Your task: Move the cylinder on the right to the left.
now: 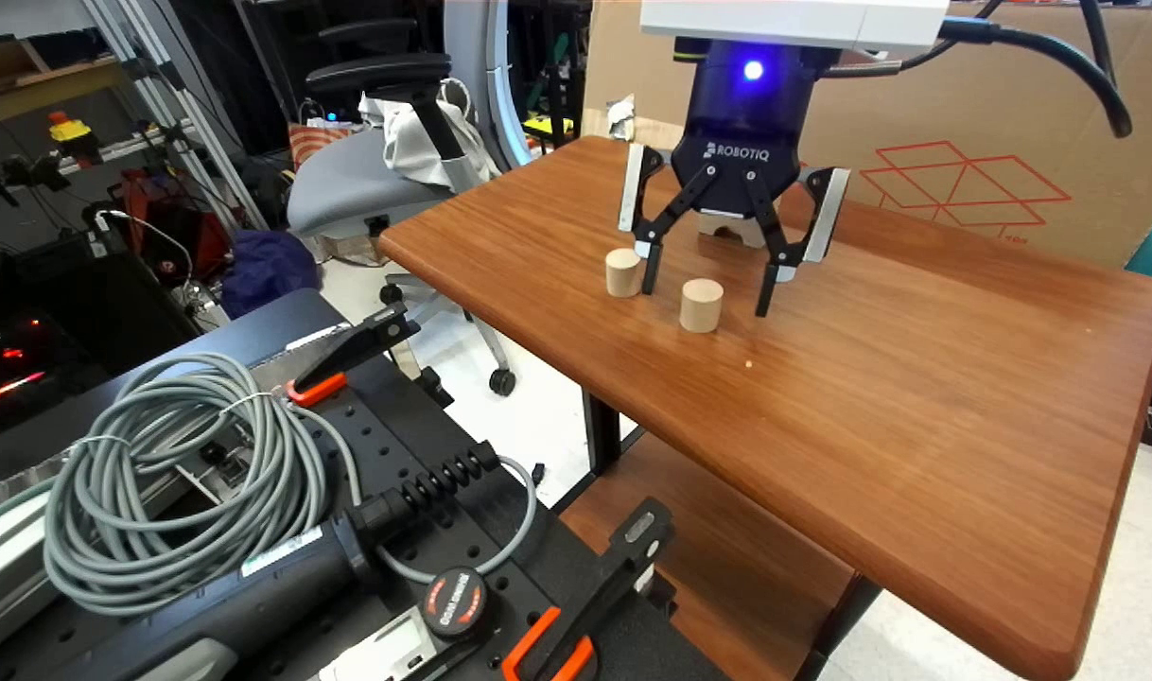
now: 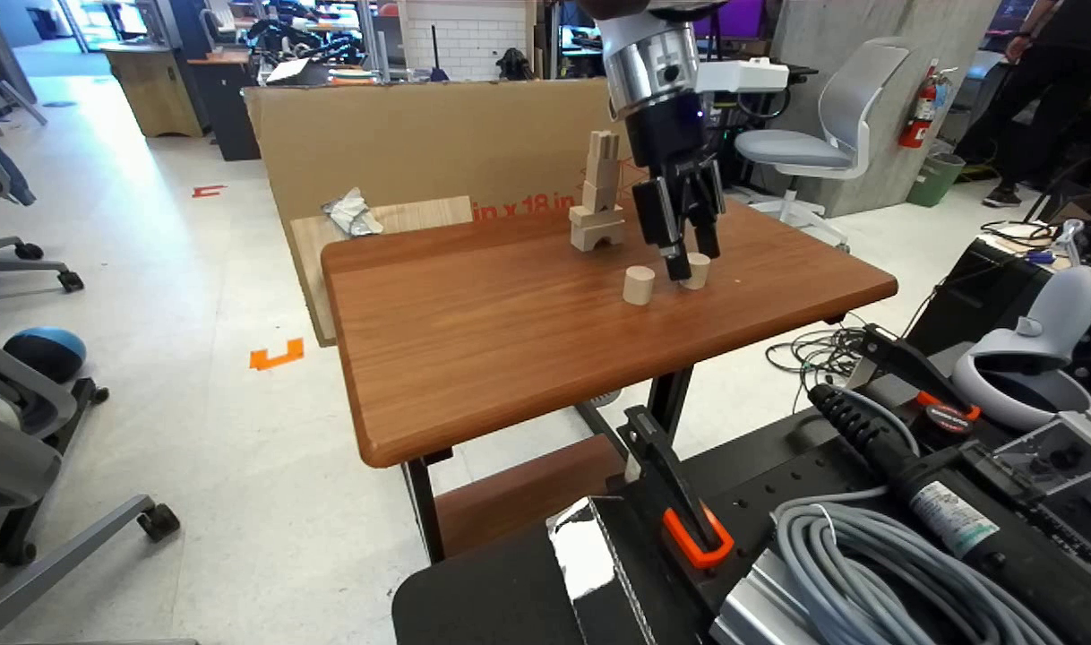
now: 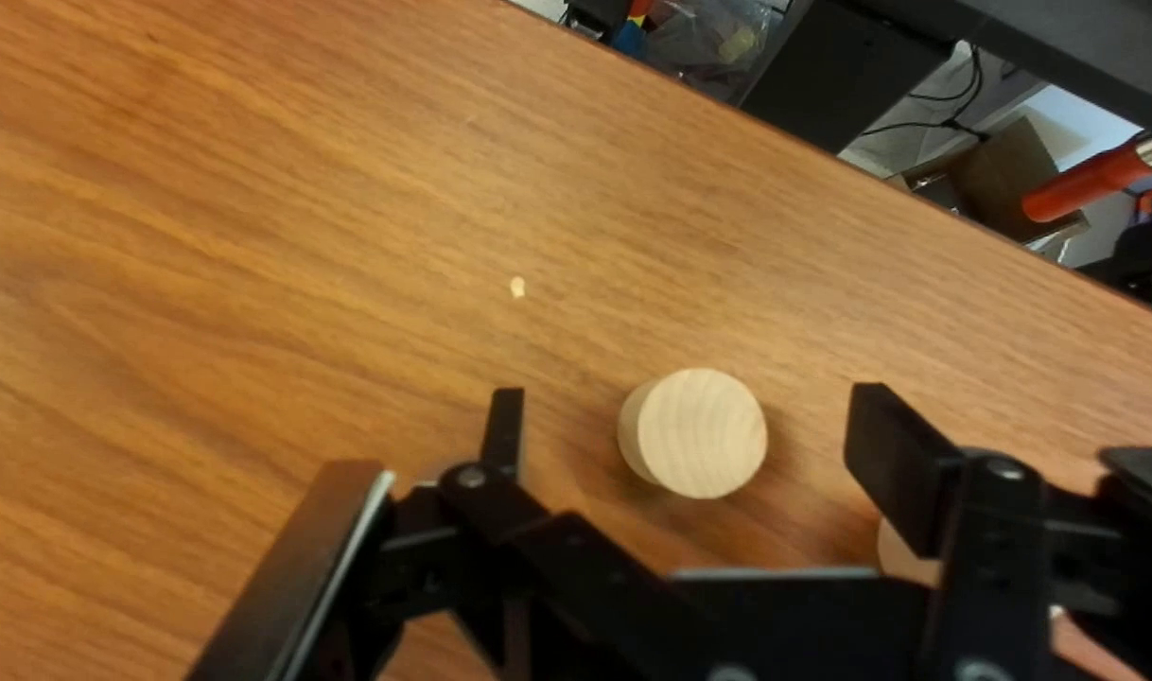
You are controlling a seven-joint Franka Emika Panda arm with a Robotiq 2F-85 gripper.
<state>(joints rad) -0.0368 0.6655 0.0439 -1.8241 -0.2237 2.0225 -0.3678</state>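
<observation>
The cylinder (image 1: 702,307), short and pale beige with a flat round top, stands upright on the table, the right one of two in both exterior views (image 2: 698,272). My gripper (image 1: 706,301) hangs over it, open and empty. In the wrist view the cylinder (image 3: 699,433) lies between the two spread fingers (image 3: 687,390), with a gap on each side. In an exterior view a finger partly hides it. The narrower cylinder (image 1: 621,272) stands to its left, outside the fingers (image 2: 639,286); in the wrist view a finger covers most of it (image 3: 902,556).
A pale stacked block structure (image 2: 597,202) stands behind the gripper, mostly hidden in an exterior view (image 1: 735,229). A large cardboard sheet (image 1: 973,113) borders the table's back edge. The brown table (image 1: 916,397) extends around the cylinders. A small pale chip (image 1: 749,364) lies near them.
</observation>
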